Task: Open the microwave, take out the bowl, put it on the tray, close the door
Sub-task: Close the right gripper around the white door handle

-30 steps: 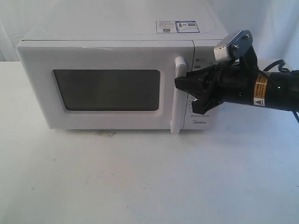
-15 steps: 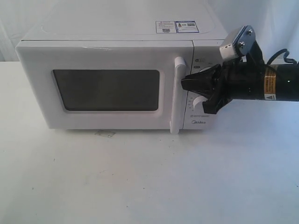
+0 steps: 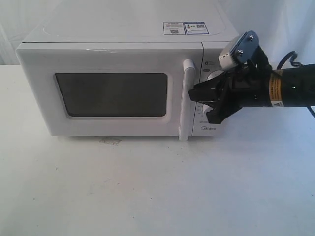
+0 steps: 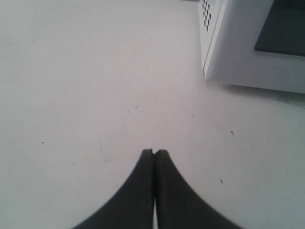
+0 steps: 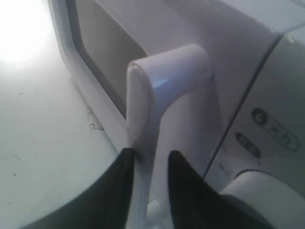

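Note:
The white microwave (image 3: 113,29) stands at the back of the table with its door (image 3: 110,61) shut and the dark window (image 3: 110,94) showing nothing inside. The bowl is hidden and the tray is out of view. My right gripper (image 3: 199,105) reaches in from the right at the vertical bar handle (image 3: 186,98). In the right wrist view the gripper (image 5: 150,152) is open, its fingers straddling the handle (image 5: 143,95), with a gap on one side. My left gripper (image 4: 154,151) is shut on nothing over bare table, off the microwave's (image 4: 238,52) left front corner.
Two round knobs (image 3: 212,76) sit on the control panel just behind my right gripper; one knob (image 5: 267,191) lies close to a finger. A black cable (image 3: 290,59) trails behind the right arm. The white table (image 3: 147,187) stretches in front of the microwave.
My right gripper drew back a little to the right, then came back in slightly lower at the handle. The door has stayed shut.

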Tool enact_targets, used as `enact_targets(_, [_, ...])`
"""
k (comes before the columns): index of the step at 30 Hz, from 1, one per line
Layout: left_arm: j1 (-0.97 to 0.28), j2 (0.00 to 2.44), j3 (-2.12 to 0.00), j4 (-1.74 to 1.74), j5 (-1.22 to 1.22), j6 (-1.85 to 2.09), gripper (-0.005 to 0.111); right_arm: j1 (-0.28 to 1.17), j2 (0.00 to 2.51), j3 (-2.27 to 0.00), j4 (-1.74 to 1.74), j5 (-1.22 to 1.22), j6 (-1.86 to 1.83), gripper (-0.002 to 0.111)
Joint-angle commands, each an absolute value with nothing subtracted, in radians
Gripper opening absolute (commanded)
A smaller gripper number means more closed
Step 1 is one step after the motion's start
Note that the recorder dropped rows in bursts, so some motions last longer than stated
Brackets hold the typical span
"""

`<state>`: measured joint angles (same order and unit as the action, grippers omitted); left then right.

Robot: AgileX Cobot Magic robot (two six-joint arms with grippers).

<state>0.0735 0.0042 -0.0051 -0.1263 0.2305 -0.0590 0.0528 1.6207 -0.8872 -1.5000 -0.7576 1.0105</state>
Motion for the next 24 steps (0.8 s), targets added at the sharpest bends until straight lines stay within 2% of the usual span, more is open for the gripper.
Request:
enact_targets(1, [0.068,0.0,0.0,-0.135,0.232,-0.064,0.0,0.101,1.633,-0.92,-1.429,-0.874,0.975,0.053])
enact_targets(20, [0.068,0.0,0.0,-0.127,0.232,-0.062,0.0,0.179,1.663,-0.958,-1.38,-0.913,0.965,0.054])
enact_targets(22, [0.068,0.0,0.0,-0.127,0.232,-0.062,0.0,0.179,1.669,-0.964,-1.38,-0.913,0.965,0.05])
enact_targets(24, [0.068,0.0,0.0,-0.127,0.232,-0.062,0.0,0.179,1.671,-0.964,-1.38,-0.911,0.965,0.04])
